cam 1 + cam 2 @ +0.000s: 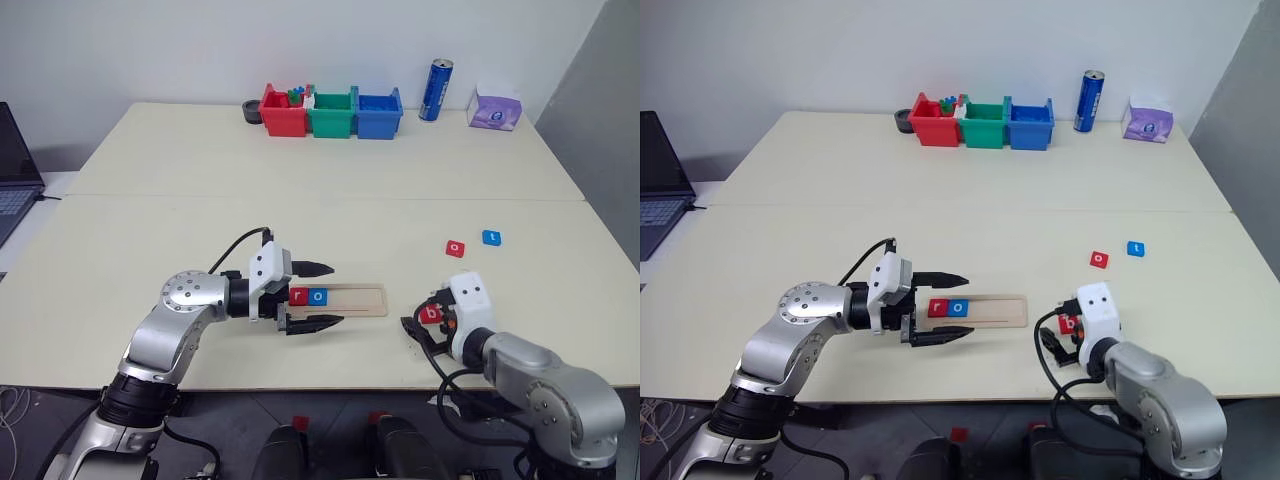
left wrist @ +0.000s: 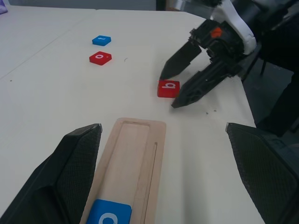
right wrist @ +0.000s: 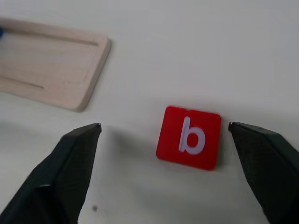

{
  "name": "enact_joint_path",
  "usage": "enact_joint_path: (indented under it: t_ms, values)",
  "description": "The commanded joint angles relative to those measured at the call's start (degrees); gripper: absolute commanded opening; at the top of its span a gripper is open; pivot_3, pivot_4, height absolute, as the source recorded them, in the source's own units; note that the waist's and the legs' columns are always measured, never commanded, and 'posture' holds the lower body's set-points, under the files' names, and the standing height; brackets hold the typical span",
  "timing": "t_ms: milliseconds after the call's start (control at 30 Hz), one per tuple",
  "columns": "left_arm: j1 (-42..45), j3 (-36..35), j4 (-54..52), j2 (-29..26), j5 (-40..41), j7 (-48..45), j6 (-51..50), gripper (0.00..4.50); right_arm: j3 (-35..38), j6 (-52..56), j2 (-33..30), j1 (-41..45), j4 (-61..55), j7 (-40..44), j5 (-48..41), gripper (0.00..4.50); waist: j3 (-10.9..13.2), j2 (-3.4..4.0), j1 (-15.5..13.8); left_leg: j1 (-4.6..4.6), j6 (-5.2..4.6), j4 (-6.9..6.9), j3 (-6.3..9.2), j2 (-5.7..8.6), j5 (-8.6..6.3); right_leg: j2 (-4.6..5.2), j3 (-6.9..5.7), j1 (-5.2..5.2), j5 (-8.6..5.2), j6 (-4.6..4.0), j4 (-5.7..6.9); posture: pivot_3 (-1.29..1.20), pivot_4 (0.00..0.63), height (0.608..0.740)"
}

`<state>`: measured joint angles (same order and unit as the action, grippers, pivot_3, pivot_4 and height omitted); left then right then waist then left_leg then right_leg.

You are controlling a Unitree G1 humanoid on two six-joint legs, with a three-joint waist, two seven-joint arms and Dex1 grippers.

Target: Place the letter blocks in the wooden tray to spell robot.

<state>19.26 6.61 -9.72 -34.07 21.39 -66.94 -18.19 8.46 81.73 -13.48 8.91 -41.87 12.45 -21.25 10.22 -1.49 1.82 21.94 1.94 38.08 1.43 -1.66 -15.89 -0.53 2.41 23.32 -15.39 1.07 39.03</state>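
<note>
Non-task stuff, all at the far edge of the cream table: red bin, green bin and blue bin sat side by side, touching. Red bin held small colored pieces, too small to identify. A dark round object sat just beside the red bin, on its left. Blue can stood upright right of the blue bin, apart from it. Purple tissue box was near the can, further right. Open laptop sat at the far left, off the table edge.
</note>
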Motion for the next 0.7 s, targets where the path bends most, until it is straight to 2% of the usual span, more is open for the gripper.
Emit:
enact_joint_path:
  t_ms: [33,133,200,267,467,700]
  values:
    - [0.9,-0.2,-1.1,-0.3,0.7,-0.4,1.2,4.5,6.3,-7.1,-7.7,5.1,2.3,12.6,-7.1,4.48,0.0,0.03,0.0,0.0,0.0,0.0,-0.01,0.01,0.0,0.0,-0.01,0.01,0.0,0.0,-0.01,0.0,0.15,0.74]
    - [1.2,-0.1,-0.5,-0.2,0.6,-0.7,1.5,4.5,5.1,-21.7,-21.0,4.4,9.1,29.3,-8.0,4.48,0.1,0.04,-0.2,0.02,-0.02,-0.05,-0.05,0.03,-0.01,0.01,-0.04,0.0,0.0,0.01,-0.11,0.0,0.15,0.74]
    - [1.6,0.1,0.0,-0.1,0.5,-0.9,1.7,4.5,1.9,-34.4,-27.4,2.2,15.1,38.8,-5.2,4.48,0.1,-0.02,-0.2,0.05,-0.03,-0.08,0.01,0.04,-0.02,0.02,-0.06,-0.03,-0.02,0.03,-0.19,0.0,0.15,0.74]
    - [2.2,0.4,0.6,0.1,0.5,-1.0,2.0,4.5,-1.4,-45.5,-31.0,0.8,21.4,46.0,-2.3,4.48,0.1,-0.04,-0.2,0.05,-0.1,-0.09,0.02,0.01,-0.06,0.01,-0.03,-0.03,-0.03,0.03,-0.18,0.0,0.15,0.74]
    - [3.0,0.9,1.9,0.3,0.4,-1.9,2.6,4.5,-7.8,-62.3,-33.2,3.1,36.1,54.4,3.3,4.48,0.1,-0.04,0.1,-0.02,-0.11,-0.04,-0.11,0.01,-0.06,0.01,0.01,-0.02,-0.02,0.02,-0.07,0.0,0.15,0.74]
    - [2.3,2.2,1.5,-0.1,0.4,-3.8,3.4,4.5,-11.4,-66.8,-30.8,5.7,41.5,56.4,4.3,4.48,0.1,-0.03,-0.1,-0.02,-0.11,0.0,-0.05,-0.01,-0.06,0.01,0.0,-0.03,0.13,-0.25,-0.04,0.0,0.15,0.74]
